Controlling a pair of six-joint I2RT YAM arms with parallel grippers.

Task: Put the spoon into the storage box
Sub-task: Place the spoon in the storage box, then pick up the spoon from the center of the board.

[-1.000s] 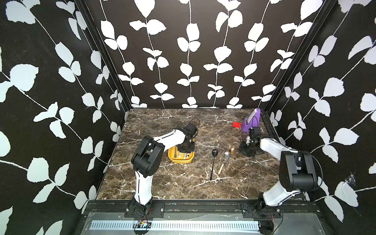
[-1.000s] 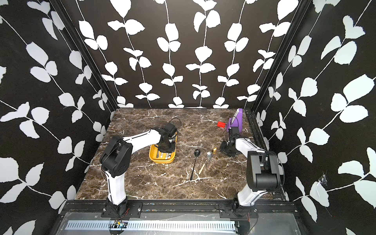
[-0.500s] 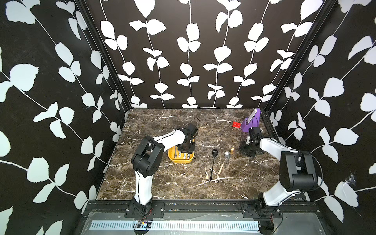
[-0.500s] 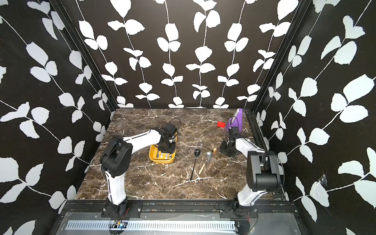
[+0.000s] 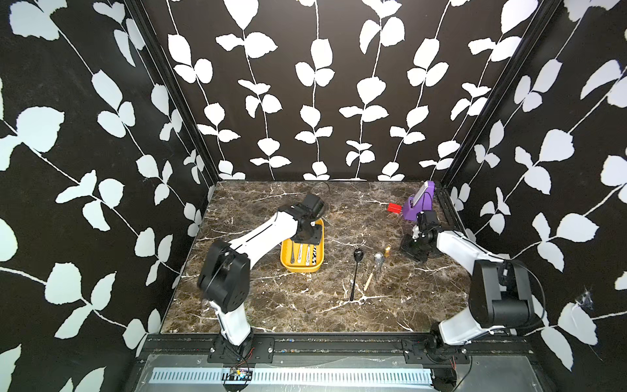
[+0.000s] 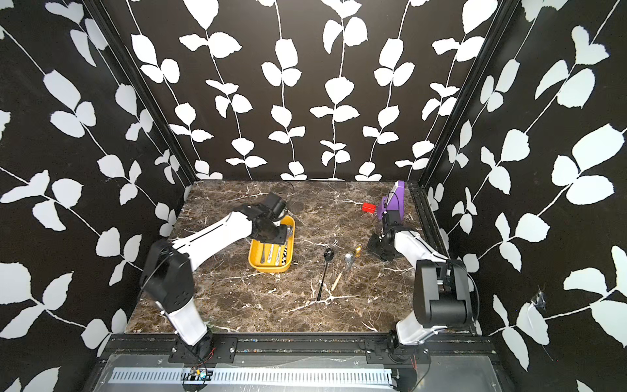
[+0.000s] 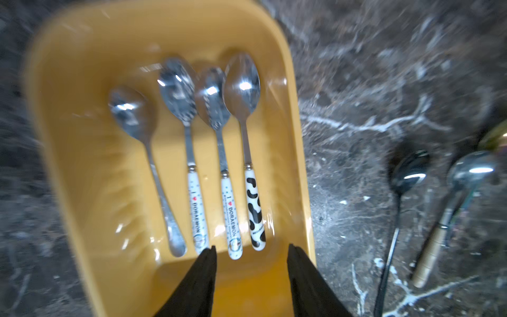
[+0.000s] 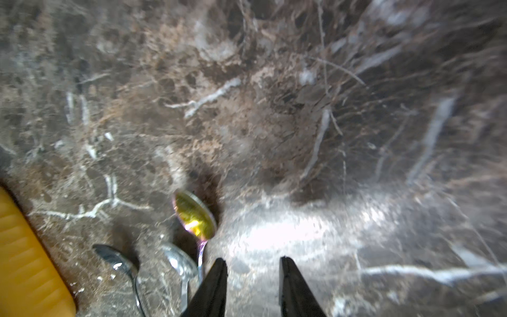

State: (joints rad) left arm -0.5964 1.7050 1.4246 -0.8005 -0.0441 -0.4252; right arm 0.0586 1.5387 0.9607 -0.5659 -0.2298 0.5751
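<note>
- Four spoons lie side by side in the storage box (image 7: pixel 96 164), bowls at one end and handles at the other: a plain steel spoon (image 7: pixel 157 178), two white-handled spoons (image 7: pixel 196 208) printed with "DORAEMON", and a cow-patterned spoon (image 7: pixel 255 208).
- You will find the yellow box (image 5: pixel 302 269) flat on the bench (image 5: pixel 305 305), left of centre in both top views.
- Your left tool (image 7: pixel 251 247) hangs over the box with its fingertips above the spoons' handle ends. Its fingers are spread, with only the box floor showing between them, and it grips nothing.
- To the right of the box, three more spoons lie on the bare bench. The black spoon (image 5: pixel 355 275) is nearest the box, the wooden-handled spoon (image 5: pixel 372 274) is just beside it, and the small gold spoon (image 5: pixel 387 251) is farthest right.
- Your right tool (image 8: pixel 253 260) sits low over the bench by the gold spoon (image 8: pixel 195 216). Its fingers are parted with only marble between them. That spoon's thin handle passes just beside one finger, and you cannot tell from the blur whether they touch.
- Behind the right arm, a purple stand (image 5: pixel 419 205) with a red piece (image 5: pixel 393 207) at its side stands in the far right corner.
</note>
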